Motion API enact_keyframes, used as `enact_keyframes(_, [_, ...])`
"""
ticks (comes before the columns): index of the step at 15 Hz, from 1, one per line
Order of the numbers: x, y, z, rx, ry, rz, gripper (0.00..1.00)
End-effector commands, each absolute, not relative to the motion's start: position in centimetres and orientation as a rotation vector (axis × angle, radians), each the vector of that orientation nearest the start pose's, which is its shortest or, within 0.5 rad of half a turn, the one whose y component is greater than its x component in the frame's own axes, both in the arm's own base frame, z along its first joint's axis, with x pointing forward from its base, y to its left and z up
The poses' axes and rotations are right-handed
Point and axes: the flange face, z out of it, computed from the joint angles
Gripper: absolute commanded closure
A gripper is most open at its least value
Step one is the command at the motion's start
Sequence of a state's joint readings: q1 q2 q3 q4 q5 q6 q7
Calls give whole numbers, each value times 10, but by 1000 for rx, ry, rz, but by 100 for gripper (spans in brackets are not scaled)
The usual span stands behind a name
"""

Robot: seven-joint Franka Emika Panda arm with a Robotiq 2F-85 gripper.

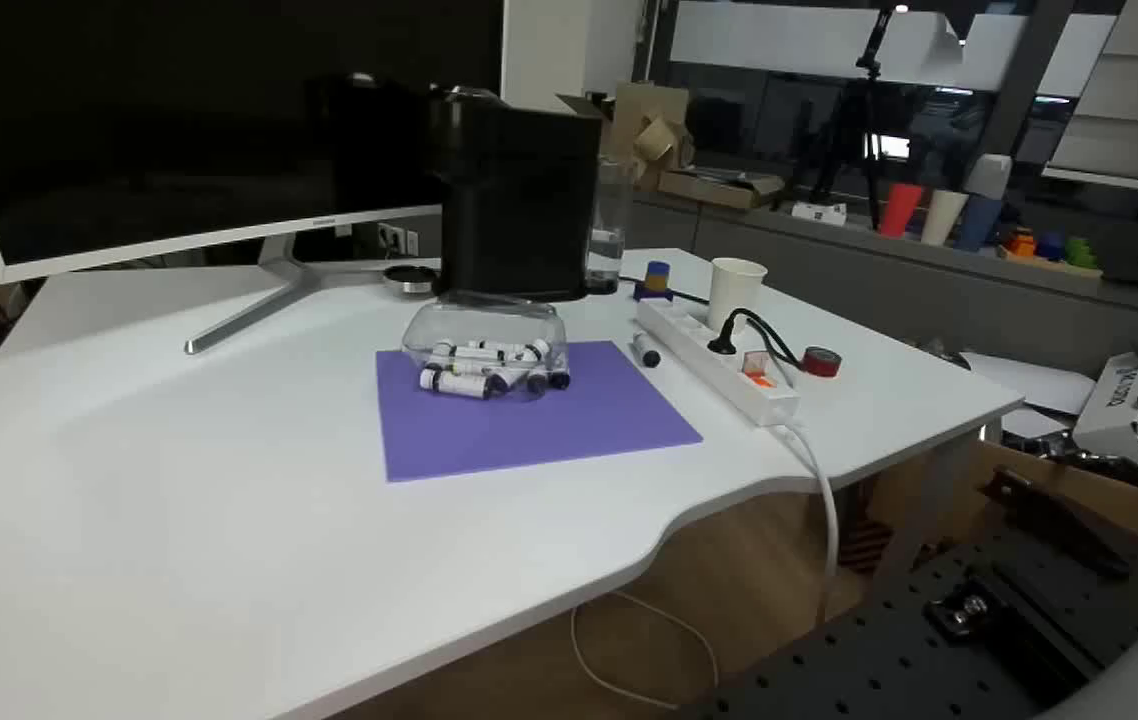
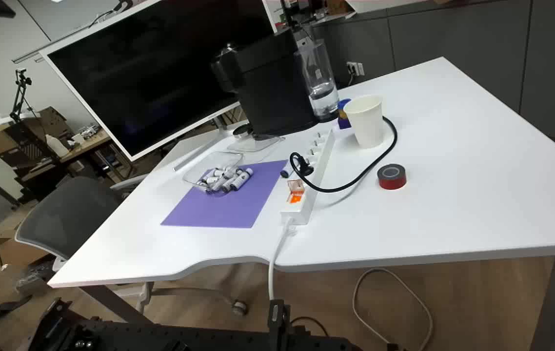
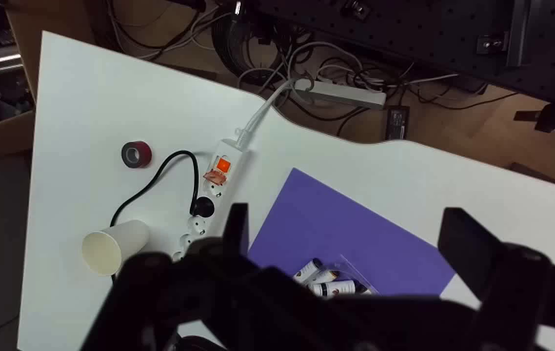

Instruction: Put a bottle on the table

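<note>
Several small white bottles with black caps (image 1: 456, 383) lie heaped in a clear plastic container (image 1: 485, 318) on the purple mat (image 1: 529, 435). The bottles also show in an exterior view (image 2: 242, 179) and partly in the wrist view (image 3: 340, 288), where the gripper body hides the rest. A single bottle (image 1: 645, 349) lies on the white table (image 1: 179, 520) between the mat and the power strip. My gripper (image 3: 346, 213) is wide open and empty, high above the table and mat. It is out of view in one exterior view, and only its fingertips show at the top-left edge of the other.
A white power strip (image 2: 307, 195) with a black cable stands beside the mat. A paper cup (image 2: 366, 122) and a red-black tape roll (image 2: 391, 176) are past it. A black coffee machine (image 1: 524, 200) and a large monitor (image 1: 209, 120) stand at the back.
</note>
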State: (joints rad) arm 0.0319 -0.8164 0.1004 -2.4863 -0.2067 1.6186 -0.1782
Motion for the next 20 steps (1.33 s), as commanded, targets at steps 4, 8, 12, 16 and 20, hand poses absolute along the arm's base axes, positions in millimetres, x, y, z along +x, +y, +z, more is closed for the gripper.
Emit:
enact_keyframes(4, [299, 25, 546, -3381, -497, 106, 0])
enact_keyframes(8, [299, 25, 546, -3381, -497, 106, 0])
enact_keyframes(12, [299, 28, 547, -3401, -504, 88, 0])
enact_keyframes(16, [327, 0, 545, -3440, -252, 9, 0])
enact_keyframes(20, [375, -55, 521, -3431, 71, 12, 0])
